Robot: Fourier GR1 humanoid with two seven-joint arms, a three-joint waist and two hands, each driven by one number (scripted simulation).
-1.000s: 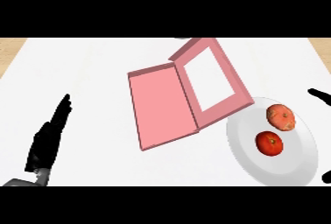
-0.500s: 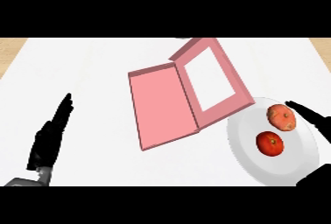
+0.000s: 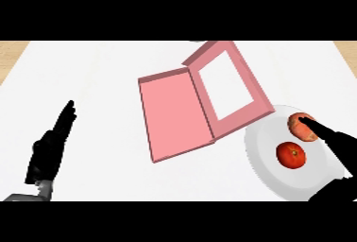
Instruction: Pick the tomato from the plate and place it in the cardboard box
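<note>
**Spotter:** Start at the left. What have you got?

**Operator:** My left hand (image 3: 50, 151) rests near the left edge of the counter (image 3: 105, 71), fingers straight and pressed together, pointing away from me. It holds nothing and sits well apart from everything else.

**Spotter:** And the middle?

**Operator:** The pink cardboard box (image 3: 202, 101) lies open, its tray part toward the left, pink inside, and the raised lid with a white window toward the right. The lid's near right corner sits just beside the white plate (image 3: 268, 172), possibly touching its rim; I cannot tell.

**Spotter:** Where is the tomato?

**Operator:** On the plate. The red tomato (image 3: 292, 155) lies near the plate's middle. A second, paler round fruit (image 3: 302, 127) sits farther back, and a fingertip of my right hand (image 3: 342, 144) lies over it.

**Spotter:** Fingers closed?

**Operator:** No. They look stretched out, nothing pinched. I judge this to be the reach, with the grasp not yet made.

**Spotter:** Next move?

**Operator:** I'd bring the hand nearer me and leftward, over the red one, then curl round it. The other fruit is close, so I'd avoid nudging it.

**Spotter:** Room to carry?

**Operator:** It's a short path left to the tray, but the raised lid faces the plate, so I'd lift over it. The plate runs toward the counter's right edge, leaving little margin there.
</note>
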